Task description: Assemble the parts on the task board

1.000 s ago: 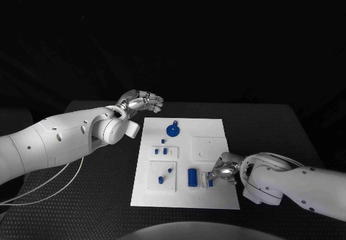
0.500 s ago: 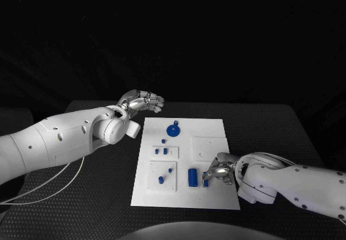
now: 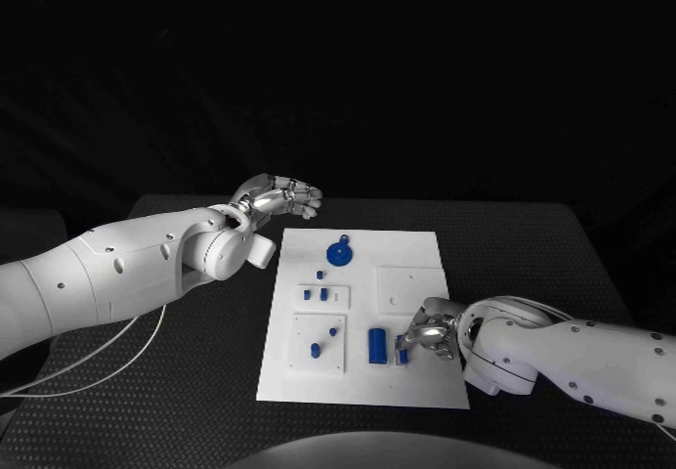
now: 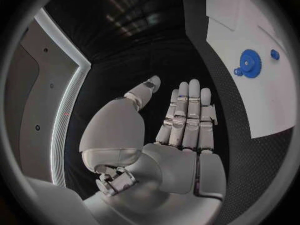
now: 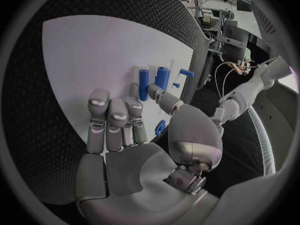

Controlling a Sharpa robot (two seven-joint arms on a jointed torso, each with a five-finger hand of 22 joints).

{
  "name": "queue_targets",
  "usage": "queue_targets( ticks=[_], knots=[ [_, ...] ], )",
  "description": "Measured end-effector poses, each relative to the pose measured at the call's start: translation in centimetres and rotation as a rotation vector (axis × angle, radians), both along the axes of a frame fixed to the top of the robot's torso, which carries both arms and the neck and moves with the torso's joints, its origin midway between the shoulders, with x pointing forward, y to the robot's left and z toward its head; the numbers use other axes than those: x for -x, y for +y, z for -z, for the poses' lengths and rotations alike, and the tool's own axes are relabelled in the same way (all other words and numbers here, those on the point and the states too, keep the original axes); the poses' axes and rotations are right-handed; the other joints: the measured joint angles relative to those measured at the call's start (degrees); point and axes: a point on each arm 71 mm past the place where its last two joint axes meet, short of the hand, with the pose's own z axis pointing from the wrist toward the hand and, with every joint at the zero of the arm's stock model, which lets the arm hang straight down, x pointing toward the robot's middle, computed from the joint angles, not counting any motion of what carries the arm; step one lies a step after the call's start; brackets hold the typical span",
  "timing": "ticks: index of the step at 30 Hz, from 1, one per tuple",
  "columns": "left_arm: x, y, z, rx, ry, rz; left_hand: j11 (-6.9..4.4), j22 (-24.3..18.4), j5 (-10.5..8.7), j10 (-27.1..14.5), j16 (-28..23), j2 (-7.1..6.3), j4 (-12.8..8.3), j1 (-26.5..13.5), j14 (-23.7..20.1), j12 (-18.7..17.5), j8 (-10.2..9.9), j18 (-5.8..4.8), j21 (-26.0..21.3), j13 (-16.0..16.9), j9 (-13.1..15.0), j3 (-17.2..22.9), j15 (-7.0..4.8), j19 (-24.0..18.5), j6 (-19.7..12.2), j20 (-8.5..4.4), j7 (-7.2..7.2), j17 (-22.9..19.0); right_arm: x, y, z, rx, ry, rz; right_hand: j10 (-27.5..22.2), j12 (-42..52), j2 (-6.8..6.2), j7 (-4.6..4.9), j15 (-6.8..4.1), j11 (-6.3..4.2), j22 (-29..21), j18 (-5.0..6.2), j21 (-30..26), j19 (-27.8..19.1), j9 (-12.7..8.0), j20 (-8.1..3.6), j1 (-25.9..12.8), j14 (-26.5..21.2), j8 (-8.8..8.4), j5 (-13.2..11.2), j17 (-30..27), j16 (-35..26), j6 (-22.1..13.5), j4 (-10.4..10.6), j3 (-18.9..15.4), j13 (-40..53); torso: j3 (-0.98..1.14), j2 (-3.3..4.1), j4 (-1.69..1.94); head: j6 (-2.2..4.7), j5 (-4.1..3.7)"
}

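Right hand working a small blue part at the near end of the task board.
The right hand (image 3: 431, 335) seems to pinch a small blue part (image 5: 160, 127); seating it probably wants a steady, vertical press. The left hand (image 3: 279, 197), fingers (image 4: 187, 110) released and straight, hovers over the tabletop (image 3: 564, 254) beside the task board (image 3: 408, 264). Counted: 1 gear (image 3: 340, 254), 2 cylinders (image 5: 153, 80), several pegs.

Robotics lab: black table (image 3: 564, 244) w/ white task board (image 3: 408, 239) on it, dark backdrop behind table, cluttered equipment racks & cables (image 5: 220, 15) beyond table's edge.
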Motion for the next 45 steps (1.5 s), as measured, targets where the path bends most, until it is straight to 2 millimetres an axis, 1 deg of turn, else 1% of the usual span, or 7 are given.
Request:
queue_targets(
  ticks=[22,26,30,34,36,42,45],
  knots=[
    [0.01,0.03,0.01,0.000,0.002,0.000,0.00,0.0,0.00,0.0,-0.2,-0.23,0.1,-0.2,0.0,0.0,0.0,0.00,-0.2,0.0,0.0,-0.1,0.00,0.0,-0.2,0.00,-0.15,0.1,0.29,0.12,0.31,0.005,0.015,-0.010,0.0,0.0,0.23,-0.08,0.08,0.00,0.0,0.03,0.0,0.0,0.0,0.01,-0.2,0.1,0.00,0.0,0.0,0.0,0.1,0.3,-0.3,0.1,0.01,-0.01,-0.03,-0.12,0.41],
    [0.02,0.03,0.01,-0.001,0.002,0.001,0.00,0.0,0.00,0.0,-0.2,-0.23,0.1,-0.2,0.0,0.0,0.0,0.00,-0.2,0.0,0.0,-0.1,0.00,0.0,-0.2,0.00,-0.15,0.2,0.29,0.13,0.32,0.004,0.014,-0.009,0.0,0.0,-0.03,-0.09,-0.05,0.00,0.0,0.03,0.0,0.0,-0.1,0.01,-0.5,0.2,0.00,-0.1,0.0,0.0,0.1,0.4,-0.4,0.1,0.00,-0.01,-0.03,-0.12,0.41],
    [0.02,0.06,0.01,-0.001,0.003,0.000,0.00,0.0,0.00,0.0,-0.2,0.01,0.2,-0.5,0.1,0.0,0.0,0.00,-0.2,0.0,0.0,-0.2,0.14,0.0,-0.2,0.00,-0.16,0.2,0.29,0.14,0.33,0.004,0.014,-0.009,0.0,0.0,-1.93,-0.09,-0.05,0.00,0.0,0.03,0.0,0.0,-0.1,-0.03,-2.4,0.2,0.00,-0.4,0.0,0.0,0.1,1.6,-1.3,0.1,-0.01,-0.02,-0.03,-0.07,0.41],
    [0.02,0.06,0.02,-0.001,0.003,0.000,0.00,0.0,0.00,0.0,-0.2,0.06,0.4,-0.5,0.2,0.0,0.0,-0.01,-0.2,-0.1,0.0,-0.1,0.20,0.0,-0.2,0.00,-0.15,0.3,0.30,0.13,0.34,0.004,0.015,-0.009,0.0,0.0,-4.02,-0.11,-0.05,0.00,0.0,0.04,0.0,0.4,-0.1,-0.21,-4.5,0.2,0.00,-0.4,0.0,0.0,0.1,3.8,-1.6,0.2,-0.01,-0.02,-0.02,-0.05,0.41],
    [0.02,0.07,0.02,-0.001,0.003,0.000,0.00,0.0,0.00,0.0,-0.2,0.06,0.4,-0.5,0.2,0.0,0.0,-0.01,-0.2,0.0,0.0,-0.1,0.20,0.0,-0.2,0.00,-0.15,0.3,0.34,0.13,0.32,0.003,0.016,-0.010,0.0,0.0,-4.72,-0.12,-0.05,0.00,0.0,0.04,0.0,0.4,-0.1,-0.21,-5.2,0.2,0.00,-0.4,0.0,0.0,0.1,4.8,-1.8,0.3,-0.01,-0.02,-0.02,-0.04,0.42],
    [0.02,0.07,0.02,-0.001,0.003,0.000,0.00,0.0,0.00,0.0,-0.4,0.07,0.4,-0.5,0.2,0.0,0.0,-0.01,-0.2,-0.1,0.0,-0.1,0.20,0.0,-0.2,0.00,-0.15,0.3,0.45,0.06,0.28,0.001,0.018,-0.011,0.0,0.0,-5.38,0.01,-0.27,0.00,0.0,0.04,0.0,0.4,0.1,-0.21,-5.8,0.0,0.00,-0.4,0.0,0.0,0.0,5.2,-2.2,0.3,0.01,-0.02,-0.02,-0.10,0.54],
    [0.02,0.09,0.02,-0.001,0.003,0.000,0.00,0.0,0.00,0.0,-0.4,0.06,0.4,-0.5,0.2,0.0,0.0,-0.01,-0.2,0.0,0.0,-0.1,0.20,0.0,-0.2,0.00,-0.15,0.3,0.49,0.02,0.26,0.000,0.019,-0.012,0.0,0.0,-5.38,0.01,-0.27,0.00,0.0,0.05,0.0,0.4,0.1,-0.25,-5.8,0.0,0.00,-0.4,0.0,0.0,0.0,5.4,-2.4,0.3,0.01,-0.02,-0.02,-0.14,0.55]
  ],
)
